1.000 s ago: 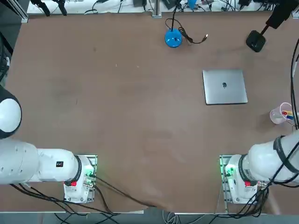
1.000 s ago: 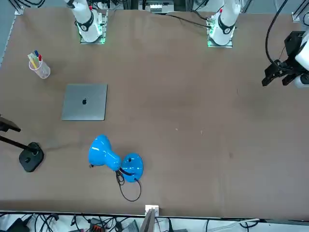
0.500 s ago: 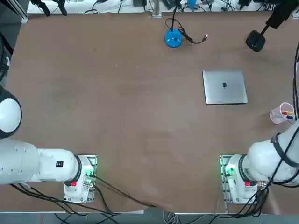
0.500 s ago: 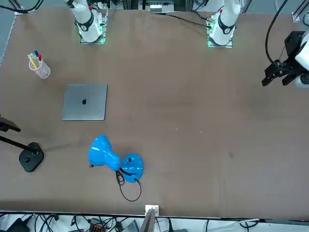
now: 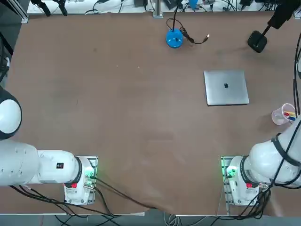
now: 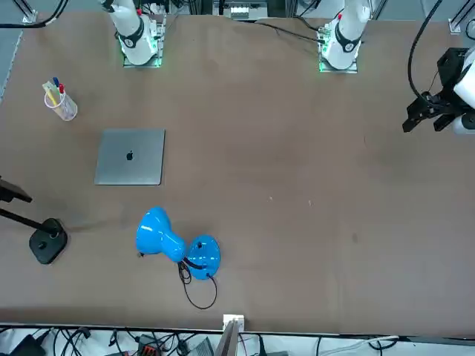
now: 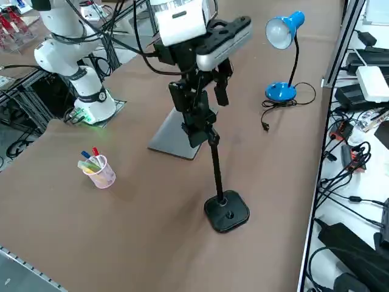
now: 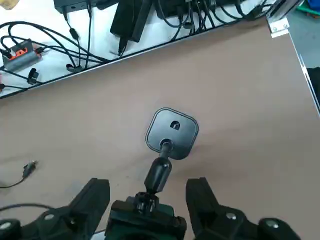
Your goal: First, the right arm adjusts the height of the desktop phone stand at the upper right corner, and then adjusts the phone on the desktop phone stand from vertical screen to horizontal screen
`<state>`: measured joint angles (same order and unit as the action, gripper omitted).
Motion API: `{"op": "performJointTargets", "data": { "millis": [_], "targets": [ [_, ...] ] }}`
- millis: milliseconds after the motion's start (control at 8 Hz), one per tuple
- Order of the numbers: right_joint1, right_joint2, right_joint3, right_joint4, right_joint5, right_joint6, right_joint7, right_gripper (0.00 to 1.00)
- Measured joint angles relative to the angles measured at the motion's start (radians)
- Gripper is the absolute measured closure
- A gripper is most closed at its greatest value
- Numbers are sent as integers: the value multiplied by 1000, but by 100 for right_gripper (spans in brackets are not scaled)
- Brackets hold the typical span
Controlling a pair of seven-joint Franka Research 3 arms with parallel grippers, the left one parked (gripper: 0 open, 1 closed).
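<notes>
Brown and mostly bare, the table (image 5: 122, 103) carries the desktop phone stand (image 7: 225, 210) at its far right corner, close to the far edge and the cable-strewn ledge beyond. The stand's rounded black base sits flat, and its thin pole rises nearly upright, leaning slightly toward the robot, up to the clamp head. The phone (image 7: 193, 118) rides in that head as a dark slab with its long axis roughly up and down, largely hidden by the claw.

Open tabletop lies on the robot's side of the base; the grey laptop (image 5: 226, 87) is near, and the cup of pens (image 7: 97, 170) stands well apart by the right edge. The blue lamp (image 7: 281, 55) stands farther along the far edge, its cable trailing on the table.

From its green-lit base, the right arm (image 7: 70, 42) reaches over the corner. Its claw (image 8: 145, 202) hangs at the top of the stand, open and starting to close, with one finger (image 8: 92, 200) on each side of the clamp head and a visible gap on both sides; whether either finger touches the phone cannot be told.
</notes>
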<state>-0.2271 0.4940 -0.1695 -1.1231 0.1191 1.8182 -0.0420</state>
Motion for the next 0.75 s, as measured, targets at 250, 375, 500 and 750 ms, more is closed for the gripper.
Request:
{"op": "performJointTargets", "data": {
  "millis": [250, 375, 500, 750],
  "targets": [
    [0, 12, 1, 0, 1, 0, 38, 17],
    [0, 15, 2, 0, 1, 0, 65, 20],
    [0, 20, 3, -1, 1, -2, 118, 22],
    [0, 37, 3, -3, 1, -3, 177, 24]
  ]
}}
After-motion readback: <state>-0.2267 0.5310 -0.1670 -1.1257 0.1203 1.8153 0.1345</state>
